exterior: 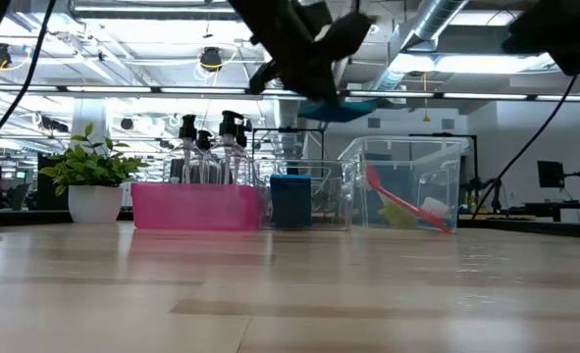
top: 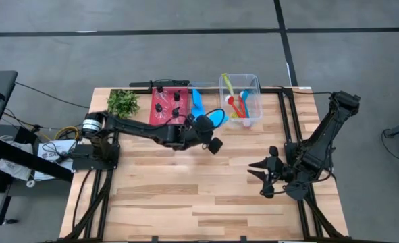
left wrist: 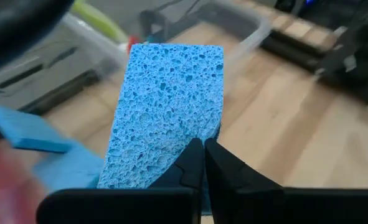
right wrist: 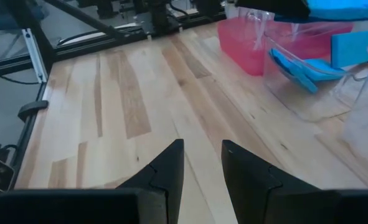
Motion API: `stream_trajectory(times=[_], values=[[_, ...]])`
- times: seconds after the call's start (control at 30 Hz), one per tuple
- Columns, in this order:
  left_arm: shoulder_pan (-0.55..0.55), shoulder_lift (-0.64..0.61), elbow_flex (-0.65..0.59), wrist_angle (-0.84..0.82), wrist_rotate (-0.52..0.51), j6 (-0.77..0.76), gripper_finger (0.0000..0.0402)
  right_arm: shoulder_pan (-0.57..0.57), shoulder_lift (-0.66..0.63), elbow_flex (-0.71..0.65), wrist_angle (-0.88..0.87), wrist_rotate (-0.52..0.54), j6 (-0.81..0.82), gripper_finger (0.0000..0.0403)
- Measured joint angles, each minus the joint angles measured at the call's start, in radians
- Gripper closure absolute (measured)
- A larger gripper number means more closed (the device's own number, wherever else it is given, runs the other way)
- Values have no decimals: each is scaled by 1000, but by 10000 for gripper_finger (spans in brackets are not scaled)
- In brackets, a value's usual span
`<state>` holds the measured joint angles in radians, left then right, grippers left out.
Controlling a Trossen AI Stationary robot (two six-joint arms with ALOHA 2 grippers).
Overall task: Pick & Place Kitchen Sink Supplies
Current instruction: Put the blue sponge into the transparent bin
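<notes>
A: What has the left gripper (left wrist: pixel 202 163) got?

B: Its fingers are pinched tight on one edge of a blue sponge (left wrist: pixel 168 109), which sticks out ahead of them, lifted clear of the table (top: pixel 185 196).

A: What is around it?

B: Just beyond the sponge is the clear bin (top: pixel 240 100) with red, blue and yellow-green utensils (top: pixel 237 104). Beside the gripper is the red bin (top: pixel 170 102) of bottles (exterior: pixel 211 147), with more blue sponges (top: pixel 198 101) between the bins. Toward the near edge, bare wood.

A: And the right gripper (right wrist: pixel 202 163)?

B: Raised near the table's right rail, well apart, fingers slightly parted, holding nothing. The low view shows the sponge hanging above the bins' rims.
</notes>
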<state>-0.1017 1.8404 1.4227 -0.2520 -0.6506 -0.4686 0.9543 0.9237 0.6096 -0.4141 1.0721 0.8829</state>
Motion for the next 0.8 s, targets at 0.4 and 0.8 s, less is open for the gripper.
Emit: stream_trajectory(times=[0.4, 0.8], values=[[119, 0, 0, -179, -14, 54, 395, -37, 0, 0, -23, -1, -2, 301], [154, 0, 1, -178, 5, 141, 394, -49, 0, 0, -27, -1, -2, 301]])
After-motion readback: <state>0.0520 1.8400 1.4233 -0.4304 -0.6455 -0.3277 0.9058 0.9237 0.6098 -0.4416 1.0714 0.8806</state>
